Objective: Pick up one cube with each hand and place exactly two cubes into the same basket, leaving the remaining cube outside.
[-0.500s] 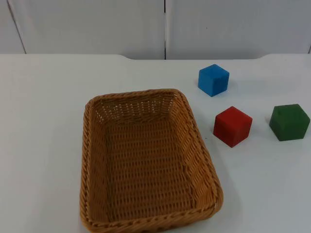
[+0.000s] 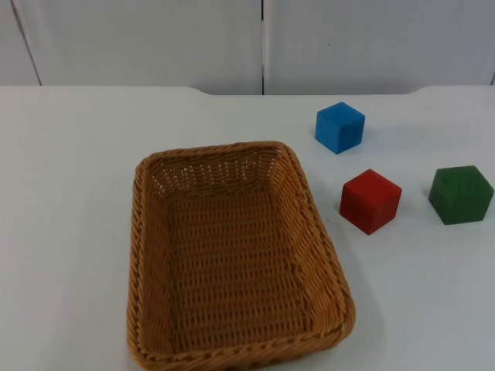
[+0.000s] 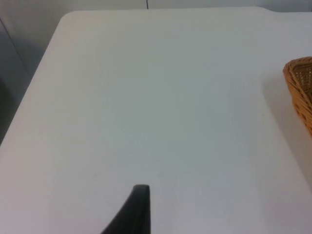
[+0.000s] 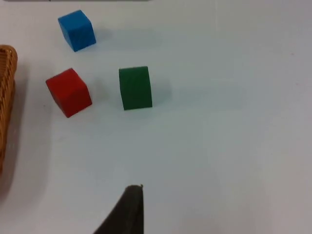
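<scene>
Beyond right gripper (image 4: 132, 204): green cube (image 4: 135, 87), apart.

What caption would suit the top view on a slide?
Empty wicker basket on a white table, with blue, red and green cubes beside it.

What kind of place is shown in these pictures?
Probably a robot test bench, not a home: a bare white table ending at a grey partition wall, with just a wicker basket and blue, red and green cubes.
</scene>
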Robot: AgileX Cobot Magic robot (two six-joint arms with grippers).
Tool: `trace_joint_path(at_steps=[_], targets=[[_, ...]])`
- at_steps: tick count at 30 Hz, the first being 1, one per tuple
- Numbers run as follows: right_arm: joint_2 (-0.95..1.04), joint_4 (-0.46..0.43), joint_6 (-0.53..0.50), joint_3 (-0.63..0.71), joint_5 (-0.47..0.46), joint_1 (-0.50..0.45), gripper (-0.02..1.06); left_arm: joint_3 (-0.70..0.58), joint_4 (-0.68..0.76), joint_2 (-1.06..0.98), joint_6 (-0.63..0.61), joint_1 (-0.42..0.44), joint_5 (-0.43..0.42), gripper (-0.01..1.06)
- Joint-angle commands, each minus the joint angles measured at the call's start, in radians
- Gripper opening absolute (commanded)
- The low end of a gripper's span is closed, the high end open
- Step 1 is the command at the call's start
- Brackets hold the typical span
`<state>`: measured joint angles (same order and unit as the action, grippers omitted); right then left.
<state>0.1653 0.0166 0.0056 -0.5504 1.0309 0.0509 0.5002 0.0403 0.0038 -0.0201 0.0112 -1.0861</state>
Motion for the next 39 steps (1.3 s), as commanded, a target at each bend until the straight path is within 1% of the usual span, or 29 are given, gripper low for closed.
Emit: trace_joint_path(at_steps=[1,11,20,28,32,39], targets=[[0.024,-0.004,0.002,-0.018,-0.035,-0.007,1.05,-0.005,-0.01,-0.004,0.0,0.002,0.01,1.05],[0.082,-0.004,0.002,-0.062,-0.066,-0.007,1.05,-0.001,-0.031,0.0,0.0,0.002,0.01,1.05],[0.121,-0.004,0.002,-0.062,-0.099,-0.007,1.05,0.058,-0.04,0.109,0.0,0.002,0.044,1.05],[0.205,-0.006,0.002,-0.075,-0.113,-0.007,1.05,0.095,-0.098,0.207,0.0,0.002,0.103,1.05],[0.262,-0.027,0.002,-0.075,-0.115,-0.007,1.05,0.128,-0.143,0.294,0.0,0.002,0.14,1.05],[0.32,-0.027,0.002,-0.075,-0.121,-0.007,1.05,0.175,-0.169,0.37,0.0,0.002,0.151,1.05]])
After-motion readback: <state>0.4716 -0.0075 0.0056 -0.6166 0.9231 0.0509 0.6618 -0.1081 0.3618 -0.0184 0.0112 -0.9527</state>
